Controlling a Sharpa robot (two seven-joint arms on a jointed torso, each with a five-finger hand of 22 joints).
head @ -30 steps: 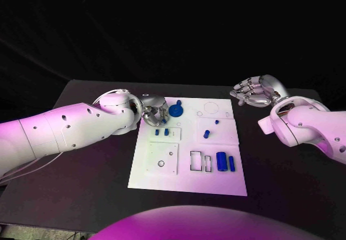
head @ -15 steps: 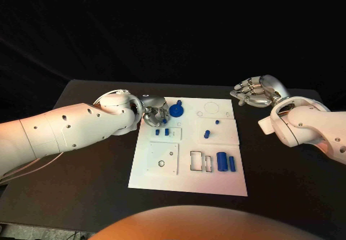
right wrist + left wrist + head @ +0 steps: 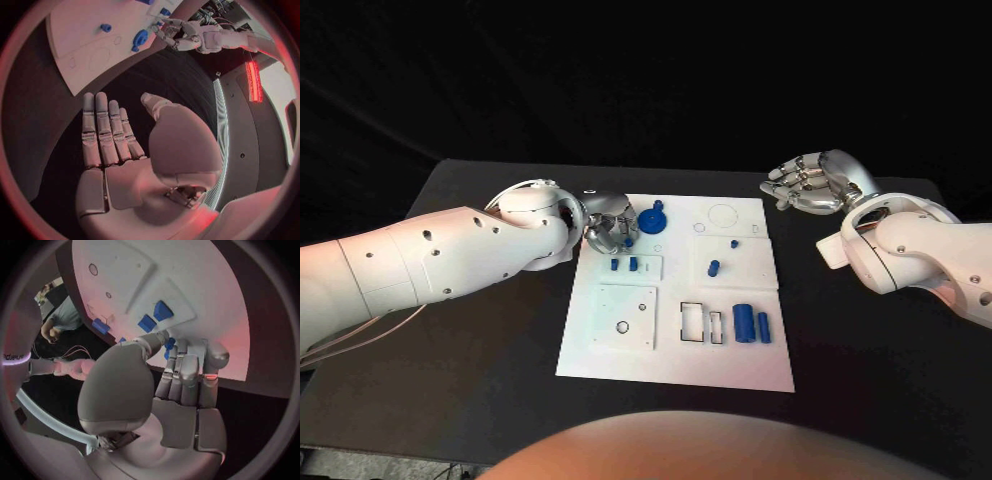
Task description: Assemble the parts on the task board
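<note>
Nothing on the table has shifted over the last second: both arms and every part keep the places they had. White rectangular task board (image 3: 678, 300) lies in the middle of the black table (image 3: 473, 340), divided into shallow panels. Left hand (image 3: 606, 228), silver and many-fingered, hangs over the board's far left corner, just beside a large blue round part with an upright tab (image 3: 653, 218); from the left wrist view its fingers (image 3: 187, 377) lie side by side and curl down toward the board's edge, but whether they pinch a piece cannot be told. Two small blue blocks (image 3: 623, 265) sit together in the panel below that hand. A small blue peg (image 3: 714, 268) stands in the panel to their right, with a tiny blue stud (image 3: 734, 243) above it. Two blue cylinders (image 3: 751, 324) lie near the board's right edge, next to two dark rectangular slots (image 3: 701, 322). Right hand (image 3: 802, 186) is held off the board past its far right corner, above the table; the right wrist view shows its palm flat, fingers (image 3: 103, 132) straight and apart, holding nothing.
</note>
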